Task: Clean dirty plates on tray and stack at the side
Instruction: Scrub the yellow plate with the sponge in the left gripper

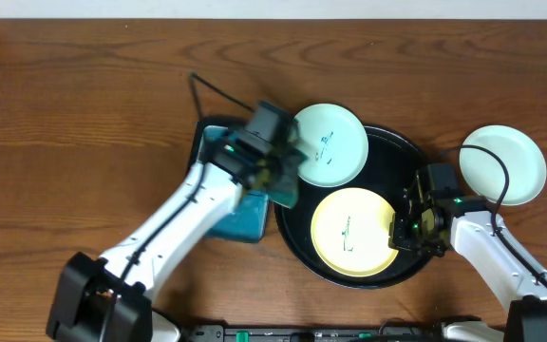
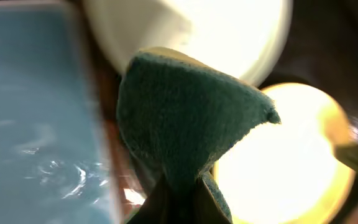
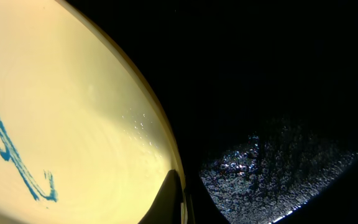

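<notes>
The left end effector (image 2: 178, 202) is clamped on a dark green scouring pad (image 2: 185, 118), held over the gap between the teal tray (image 1: 238, 218) and the black tray (image 1: 392, 152). The right end effector (image 1: 406, 231) pinches the right rim of the yellow plate (image 1: 349, 233), which lies in the black tray and bears a blue scribble (image 3: 17, 149). One mint plate (image 1: 330, 142) overlaps the black tray's far-left rim. A second mint plate (image 1: 503, 163) lies on the tabletop (image 1: 84, 114), off to the right of the tray.

Left tool (image 1: 281, 177) pinched closed, right tool (image 1: 404, 229) low, seemingly closed too.
</notes>
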Tool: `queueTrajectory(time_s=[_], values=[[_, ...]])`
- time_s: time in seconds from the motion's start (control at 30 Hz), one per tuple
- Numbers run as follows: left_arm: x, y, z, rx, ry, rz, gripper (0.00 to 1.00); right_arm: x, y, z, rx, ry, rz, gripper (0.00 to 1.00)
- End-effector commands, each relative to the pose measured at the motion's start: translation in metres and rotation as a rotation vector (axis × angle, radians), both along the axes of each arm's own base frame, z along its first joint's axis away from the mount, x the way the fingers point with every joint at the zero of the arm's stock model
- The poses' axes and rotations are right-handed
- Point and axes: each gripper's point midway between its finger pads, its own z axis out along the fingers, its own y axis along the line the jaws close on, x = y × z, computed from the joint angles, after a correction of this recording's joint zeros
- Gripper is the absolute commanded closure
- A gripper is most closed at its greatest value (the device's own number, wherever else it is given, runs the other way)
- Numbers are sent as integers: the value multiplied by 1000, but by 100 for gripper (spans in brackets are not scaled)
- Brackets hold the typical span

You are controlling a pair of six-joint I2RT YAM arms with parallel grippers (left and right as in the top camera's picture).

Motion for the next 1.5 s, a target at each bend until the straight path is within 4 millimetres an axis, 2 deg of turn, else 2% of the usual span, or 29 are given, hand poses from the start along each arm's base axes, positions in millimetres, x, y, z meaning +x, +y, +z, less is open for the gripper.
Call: queueTrajectory(time_s=[0.0, 0.17, 0.27, 0.57, 0.73, 0.83, 0.93, 1.1, 1.23, 1.33, 1.47], values=[[-24, -40, 6, -67, 8, -81, 92, -4, 1, -5, -3, 11, -1, 99], [-46, -76, -4, -95, 37, -111, 92, -4, 1, -5, -3, 11, -1, 99], [-63, -96, -23, -82, 84, -130, 93, -4, 1, -5, -3, 11, -1, 99], [-101, -134, -67, -33, 123, -260, 93, -4, 1, -5, -4, 12, -1, 99], [-101, -131, -94, 47, 107, -256, 92, -4, 1, -5, -4, 12, -1, 99], [-91, -122, -108, 100, 94, -224, 92, -5, 1, -5, -4, 15, -1, 99], [-71, -107, -116, 146, 72, -157, 92, -6, 1, -5, -5, 20, -1, 99], [-36, -81, -117, 176, 41, -44, 93, -6, 1, -5, -4, 20, -1, 99], [-19, -68, -110, 166, 39, 8, 93, -6, 1, -5, -5, 21, -1, 99], [-20, -74, -91, 119, 34, -37, 93, -7, 1, -5, -5, 23, -1, 99], [-36, -94, -55, -5, 47, -100, 93, -7, 1, -5, -5, 23, 0, 99]])
